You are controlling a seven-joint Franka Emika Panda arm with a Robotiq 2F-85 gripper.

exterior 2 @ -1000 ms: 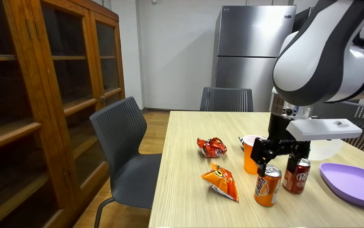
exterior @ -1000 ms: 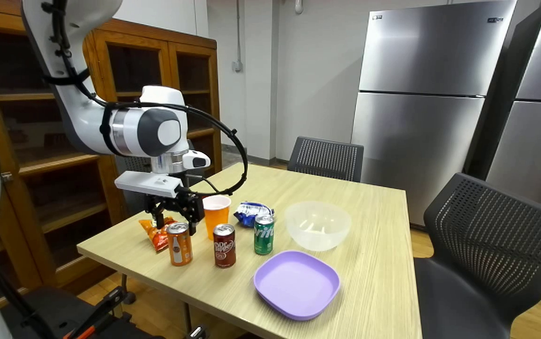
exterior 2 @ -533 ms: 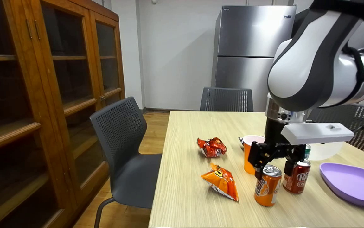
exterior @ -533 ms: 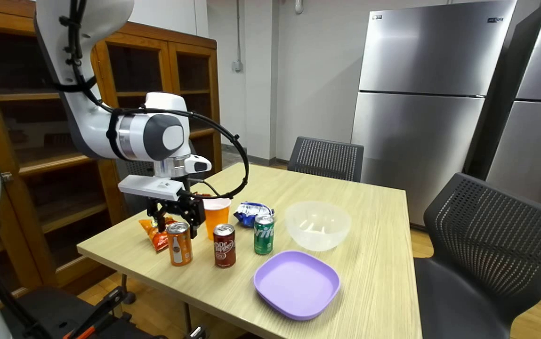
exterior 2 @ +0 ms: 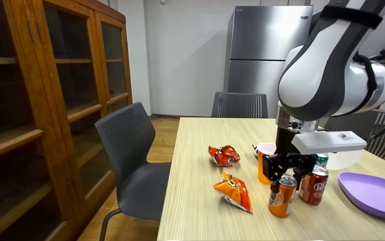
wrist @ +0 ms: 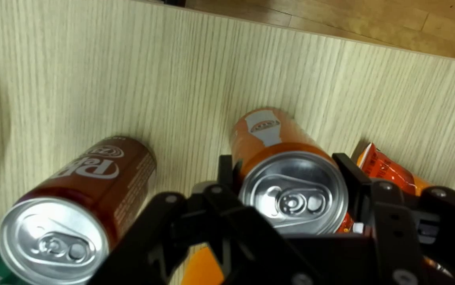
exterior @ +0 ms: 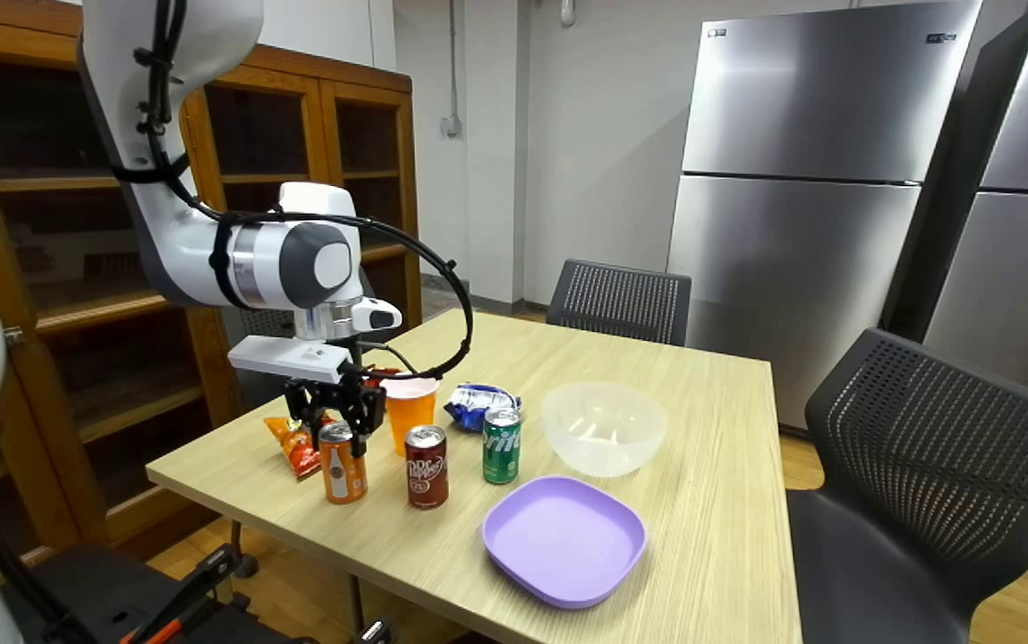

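My gripper (exterior: 337, 443) points down at the orange Fanta can (exterior: 344, 481), which stands on the table. In the wrist view the fingers (wrist: 286, 170) are closed in on both sides of the can (wrist: 286, 140) near its silver lid. The can looks slightly tilted. In an exterior view the fingertips (exterior 2: 286, 187) lie against the can's upper part (exterior 2: 281, 205). A dark red Dr Pepper can (exterior: 427, 478) stands close beside it. An orange cup (exterior: 411, 413) stands behind the gripper. An orange snack bag (exterior 2: 235, 193) lies on the can's other side.
A green Sprite can (exterior: 502, 452), a blue snack packet (exterior: 480, 405), a translucent bowl (exterior: 605, 429) and a purple plate (exterior: 564, 541) are on the table. A red snack bag (exterior 2: 224, 156) lies behind the orange bag. Chairs (exterior 2: 135, 160) stand around the table.
My gripper has moved down over the orange can, and its fingers have drawn together on it. The can has shifted and tilted very slightly. The other objects have not moved.
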